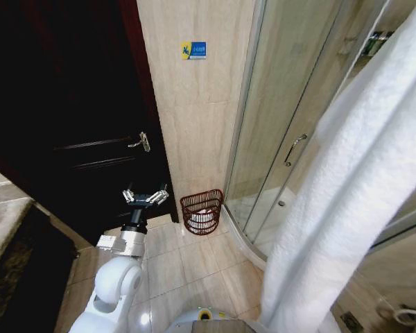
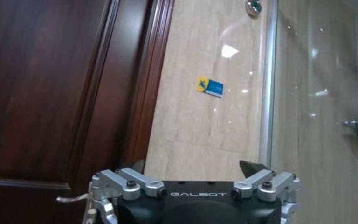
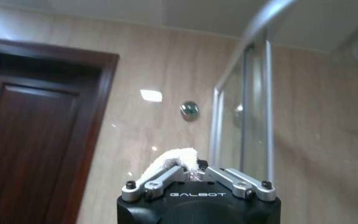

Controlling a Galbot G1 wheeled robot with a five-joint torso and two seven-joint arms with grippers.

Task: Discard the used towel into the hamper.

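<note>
The right gripper (image 3: 195,173) has its jaws pinched on a fold of the white towel (image 1: 347,194), which hangs long and upright, right of the hamper (image 1: 202,211). The hamper stands on the floor at the shower's foot, down and leftward from the towel; the left gripper (image 1: 145,197), jaws spread and empty, hovers just left of it.

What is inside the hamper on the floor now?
Through the ribs of the hamper, something white lies inside, low down. What it is and whether anything lies below it cannot be told. The towel hangs from the right gripper, whose fingers are shut on it.
</note>
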